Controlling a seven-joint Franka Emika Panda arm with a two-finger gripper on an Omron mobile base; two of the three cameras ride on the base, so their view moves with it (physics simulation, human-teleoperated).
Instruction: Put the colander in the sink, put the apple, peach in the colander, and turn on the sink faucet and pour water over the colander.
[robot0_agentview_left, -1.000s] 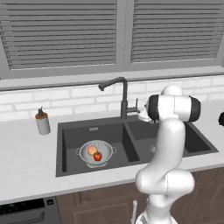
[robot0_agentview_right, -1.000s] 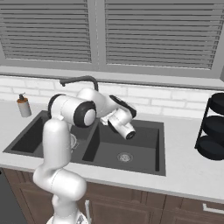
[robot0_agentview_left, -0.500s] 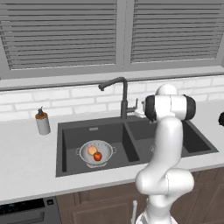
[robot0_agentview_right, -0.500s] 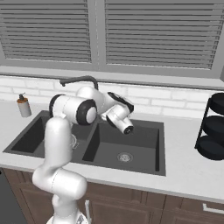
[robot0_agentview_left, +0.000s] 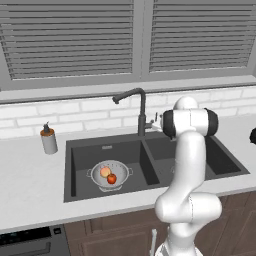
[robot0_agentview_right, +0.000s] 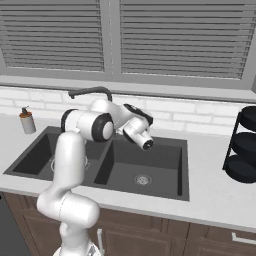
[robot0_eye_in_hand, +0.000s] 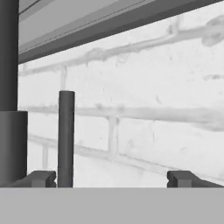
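1. Dark charcoal double-basin rectangular sink (robot0_agentview_left: 75, 165), set in pale counter (robot0_agentview_left: 25, 190) below white brick wall (robot0_eye_in_hand: 153, 87) and slatted window blinds (robot0_agentview_left: 75, 40); round drain visible in right basin in right base view.
2. White arm, rising in front of right basin, bent toward wall behind sink.
3. Tall dark grey gooseneck sink faucet (robot0_agentview_left: 140, 107), upright at back edge between the two basins, spout curving over left basin; in hand view, thick post at far left with slim upright lever (robot0_eye_in_hand: 66, 135) just beside it.
4. Shiny silver-grey perforated metal colander (robot0_agentview_left: 120, 168) with two small side handles, resting on floor of left basin.
5. Two-finger gripper (robot0_eye_in_hand: 111, 178), level with faucet's base at its right side; fingertips (robot0_eye_in_hand: 183, 178) wide apart, between them slim faucet lever standing just inside left fingertip, contact not discernible.
6. Small grey soap dispenser bottle (robot0_agentview_left: 48, 139), upright on counter left of sink.
7. Small round pale orange-pink peach (robot0_agentview_left: 105, 172), inside colander.
8. Small round deep-red apple (robot0_agentview_left: 111, 178), inside colander, touching peach.
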